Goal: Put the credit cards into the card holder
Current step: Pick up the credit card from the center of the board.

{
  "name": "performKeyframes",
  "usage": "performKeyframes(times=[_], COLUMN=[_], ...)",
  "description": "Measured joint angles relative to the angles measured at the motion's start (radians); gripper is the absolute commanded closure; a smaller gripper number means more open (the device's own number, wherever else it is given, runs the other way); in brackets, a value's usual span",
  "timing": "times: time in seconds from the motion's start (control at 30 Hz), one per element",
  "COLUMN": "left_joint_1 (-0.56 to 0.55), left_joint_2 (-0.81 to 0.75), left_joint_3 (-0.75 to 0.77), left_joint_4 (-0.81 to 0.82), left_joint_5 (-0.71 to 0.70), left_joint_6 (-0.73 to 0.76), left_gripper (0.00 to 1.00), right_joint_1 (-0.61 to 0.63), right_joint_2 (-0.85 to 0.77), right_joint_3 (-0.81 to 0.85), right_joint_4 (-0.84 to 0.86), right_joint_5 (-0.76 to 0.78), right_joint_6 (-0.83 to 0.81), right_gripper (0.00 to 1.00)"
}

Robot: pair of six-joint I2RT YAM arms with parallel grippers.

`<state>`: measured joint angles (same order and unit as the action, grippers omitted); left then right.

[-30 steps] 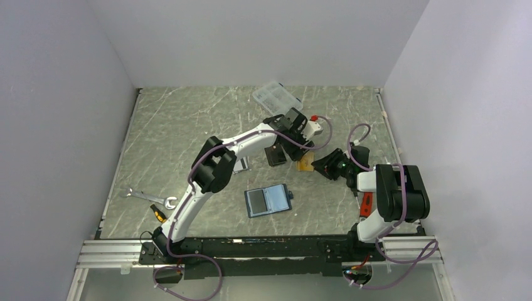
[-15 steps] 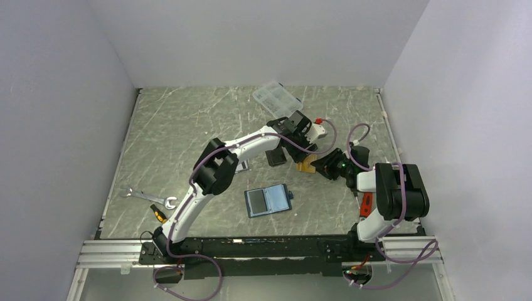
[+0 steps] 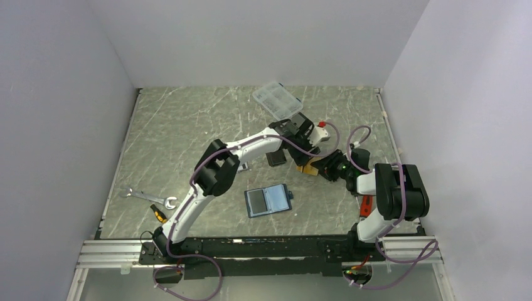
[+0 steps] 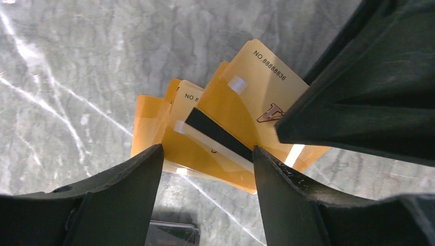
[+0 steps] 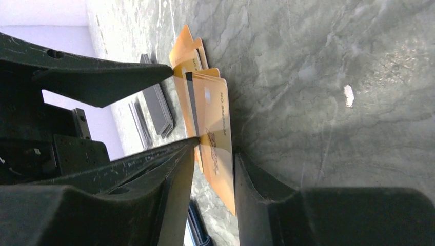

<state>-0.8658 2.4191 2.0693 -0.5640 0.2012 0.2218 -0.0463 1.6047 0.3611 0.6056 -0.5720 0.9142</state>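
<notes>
The gold cards (image 4: 225, 102) lie fanned out under the left gripper (image 4: 206, 149), whose jaws are wide. The right gripper (image 5: 215, 154) has its jaws part open around the edge of the top one. Cards are probably light, stiff and slippery, so grab the edges.

My worktop (image 3: 188, 125) is grey stone-patterned with pale veins, closed in by plain white walls on three sides. A clear plastic compartment box (image 3: 276, 99) lies askew at the far edge, near the back wall. Well apart from it, at the near left, lies a silver wrench (image 3: 148, 197), and just beside that a small orange-and-black tool (image 3: 158, 213) that I cannot make out further. At the near right lies a small red object (image 3: 366, 205), partly hidden. An aluminium rail (image 3: 106, 253) runs along the near edge.
</notes>
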Motion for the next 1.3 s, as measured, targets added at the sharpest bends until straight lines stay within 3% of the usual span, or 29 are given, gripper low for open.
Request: performKeyframes(times=[0.13, 0.23, 0.37, 0.77, 0.83, 0.97, 1.1, 1.17, 1.23, 1.3], left_joint_1=[-0.008, -0.002, 0.027, 0.102, 0.098, 0.097, 0.121, 0.146, 0.174, 0.203], left_joint_2=[0.0, 0.0, 0.0, 0.0, 0.0, -0.018, -0.106, -0.172, -0.234, -0.285], left_joint_3=[0.0, 0.0, 0.0, -0.001, -0.002, -0.018, -0.066, -0.098, -0.121, -0.126], left_joint_4=[-0.004, -0.006, -0.012, -0.048, -0.049, -0.065, -0.095, -0.1, -0.1, -0.102], left_joint_5=[0.025, 0.042, 0.078, 0.072, 0.074, 0.097, 0.177, 0.237, 0.297, 0.369], left_joint_6=[0.002, 0.001, -0.003, -0.004, -0.004, -0.01, -0.053, -0.085, -0.114, -0.151], left_gripper=[0.29, 0.28, 0.29, 0.29, 0.25, 0.02, 0.01, 0.03, 0.21, 0.29], right_joint_1=[0.0, 0.0, 0.002, 0.02, 0.021, 0.021, 0.021, 0.021, 0.021, 0.021], right_joint_2=[0.006, 0.008, -0.006, -0.195, -0.219, -0.28, -0.349, -0.38, -0.4, -0.42], right_joint_3=[0.0, 0.0, 0.001, 0.007, 0.008, 0.01, 0.026, 0.042, 0.049, 0.05], right_joint_4=[0.008, 0.003, -0.038, -0.264, -0.282, -0.349, -0.385, -0.383, -0.367, -0.343], right_joint_5=[-0.005, -0.002, 0.021, 0.129, 0.131, 0.144, 0.111, 0.072, 0.029, -0.028], right_joint_6=[0.003, 0.001, -0.01, -0.095, -0.101, -0.121, -0.13, -0.135, -0.137, -0.136], right_gripper=[0.67, 0.78, 0.8, 0.97, 1.0, 1.0, 1.0, 1.0, 1.0, 1.0])
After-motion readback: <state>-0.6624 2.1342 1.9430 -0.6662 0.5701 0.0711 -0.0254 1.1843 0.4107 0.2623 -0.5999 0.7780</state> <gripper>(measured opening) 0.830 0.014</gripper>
